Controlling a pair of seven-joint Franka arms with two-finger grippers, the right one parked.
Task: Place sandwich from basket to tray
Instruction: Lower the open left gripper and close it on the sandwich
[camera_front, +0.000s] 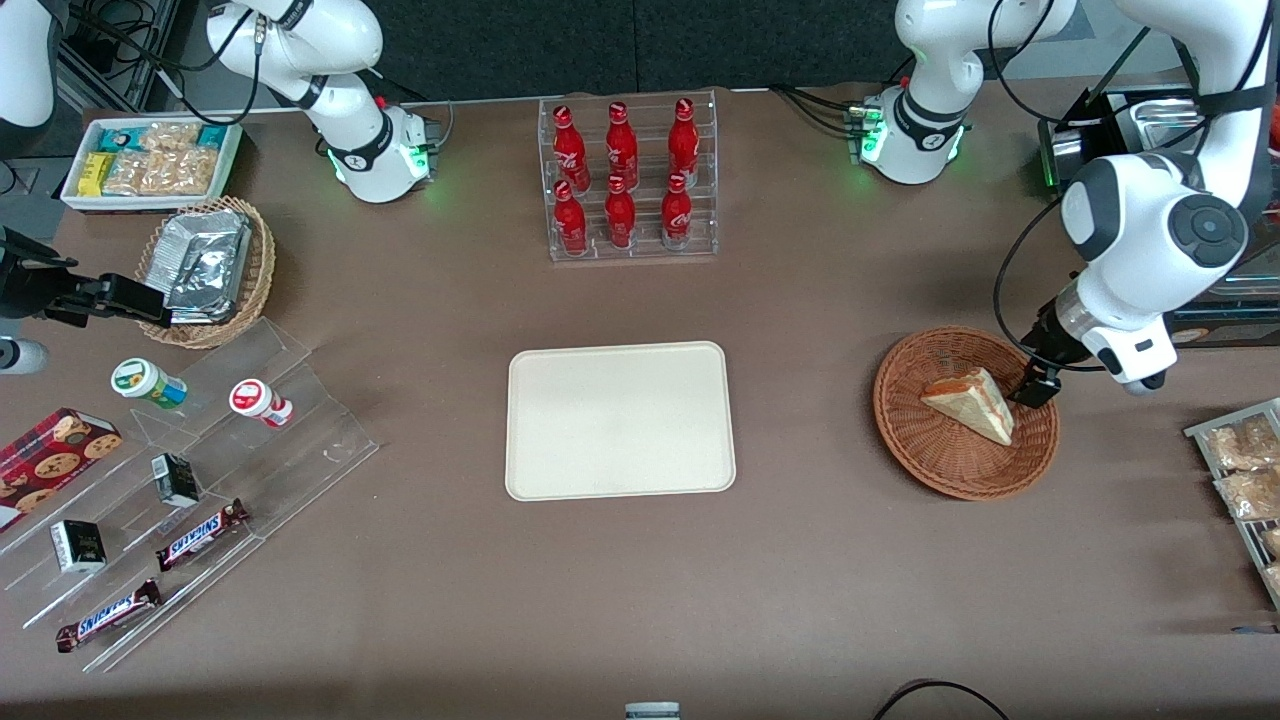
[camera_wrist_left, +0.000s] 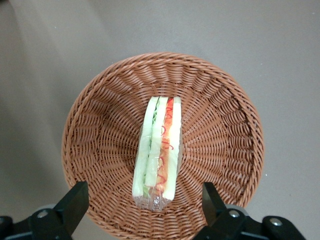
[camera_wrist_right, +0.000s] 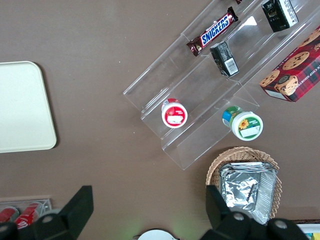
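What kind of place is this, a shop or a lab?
Probably a lab mock-up of a snack shop: cola bottles in a clear rack, Snickers bars on acrylic steps, and the gripper open over the sandwich in the basket.

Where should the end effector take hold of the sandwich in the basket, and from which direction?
Probably from above, across the two flat bread faces near the wide end of the sandwich. It stands on edge in the basket, filling layers facing up, so the faces are free. The open end effector hovers above it, one finger on each side.
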